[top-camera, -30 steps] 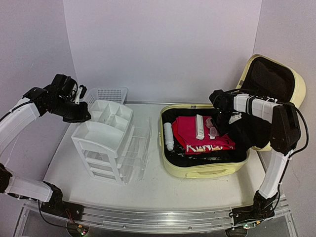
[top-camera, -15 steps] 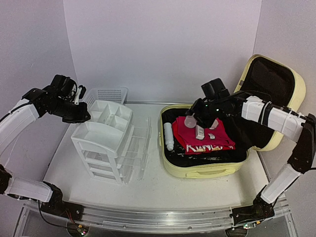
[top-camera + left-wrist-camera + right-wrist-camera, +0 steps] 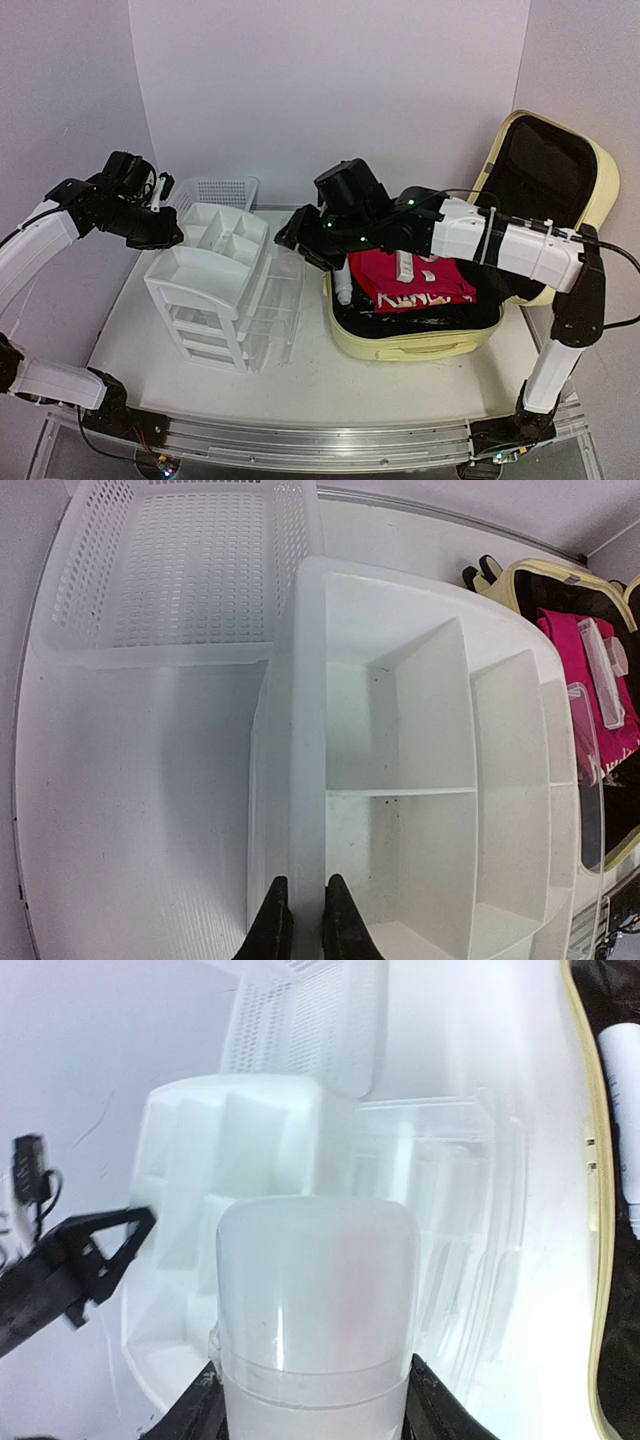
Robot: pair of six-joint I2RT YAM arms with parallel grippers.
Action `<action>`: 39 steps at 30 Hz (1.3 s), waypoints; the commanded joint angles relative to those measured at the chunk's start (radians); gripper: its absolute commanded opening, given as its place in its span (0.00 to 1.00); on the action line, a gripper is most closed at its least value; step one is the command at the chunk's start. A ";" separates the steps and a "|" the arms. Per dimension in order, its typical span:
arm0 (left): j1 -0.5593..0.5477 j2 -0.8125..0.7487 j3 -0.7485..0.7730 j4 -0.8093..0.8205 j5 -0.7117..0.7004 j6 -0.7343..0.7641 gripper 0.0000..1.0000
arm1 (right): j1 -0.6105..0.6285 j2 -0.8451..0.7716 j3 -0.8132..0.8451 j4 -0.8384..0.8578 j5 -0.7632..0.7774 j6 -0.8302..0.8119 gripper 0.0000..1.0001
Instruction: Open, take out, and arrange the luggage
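The luggage (image 3: 400,345) is seen lying open on the right side of the bench (image 3: 320,375). Its lid (image 3: 545,160) is stood upright by the right wall, with the black lining exposed. A magenta garment (image 3: 385,272) is packed in the lower shell. A white bottle (image 3: 342,287) is laid along the garment's left edge and a white tube (image 3: 405,265) on top of it.

The right arm is stretched leftward across the open case. Its hand (image 3: 300,242) is held near the luggage's left edge, beside the white drawer unit (image 3: 215,275). A frosted container (image 3: 315,1290) with a rounded top is gripped between the fingers of that hand, as shown in the right wrist view, where the drawer unit is seen beneath it.

The left hand (image 3: 303,920) is clenched with the drawer unit's top rim between its fingers. It is held at the left rear edge of the drawer unit's divided top tray. A white mesh basket (image 3: 170,570) is set by the back wall, just behind the drawer unit.
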 commanded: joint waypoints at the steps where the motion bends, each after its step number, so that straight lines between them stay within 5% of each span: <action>1: 0.004 0.010 -0.013 -0.072 -0.050 0.018 0.00 | 0.001 0.066 0.067 -0.026 0.078 0.061 0.49; 18: 0.004 0.009 -0.025 -0.073 -0.055 0.032 0.00 | 0.043 0.144 0.170 -0.103 0.116 0.027 0.72; 23: 0.005 0.011 -0.034 -0.072 -0.050 0.033 0.00 | 0.043 0.056 0.147 -0.104 0.153 -0.245 0.73; 28: 0.005 0.003 -0.035 -0.072 -0.060 0.041 0.00 | 0.015 -0.102 -0.057 -0.117 0.253 -0.428 0.75; 33: 0.005 0.001 -0.042 -0.072 -0.054 0.042 0.00 | -0.116 -0.159 -0.231 -0.125 0.008 -0.370 0.77; 39: 0.004 0.014 -0.040 -0.072 -0.047 0.043 0.00 | -0.129 -0.063 -0.204 -0.122 -0.110 -0.397 0.78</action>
